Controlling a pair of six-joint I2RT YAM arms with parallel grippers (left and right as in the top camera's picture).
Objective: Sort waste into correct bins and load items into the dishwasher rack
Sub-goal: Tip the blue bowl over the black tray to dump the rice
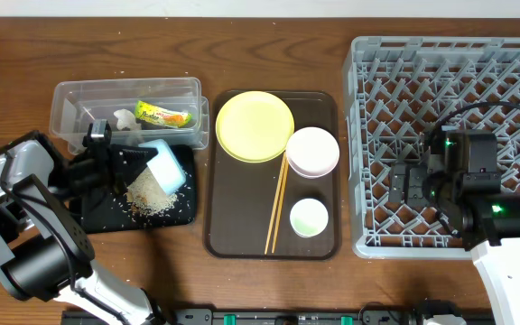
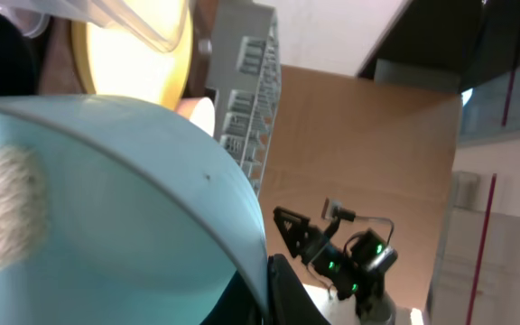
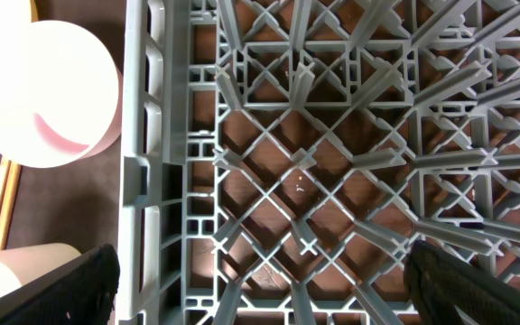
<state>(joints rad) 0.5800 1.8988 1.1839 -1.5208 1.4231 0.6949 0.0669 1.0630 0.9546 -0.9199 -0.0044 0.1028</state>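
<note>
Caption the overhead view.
Left tool holds light blue bowl tilted over rice on black tray; right tool open above rack.

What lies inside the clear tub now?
The snack wrapper and a white scrap lie in the tub. The left arm covers the tub's near left corner, so what lies there cannot be seen.

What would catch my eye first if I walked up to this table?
The big grey dishwasher rack fills the right side, with the right pincer hanging open over its lattice. On the left, the left pincer holds a light blue bowl tipped over the black tray, where white rice lies spilled.
</note>
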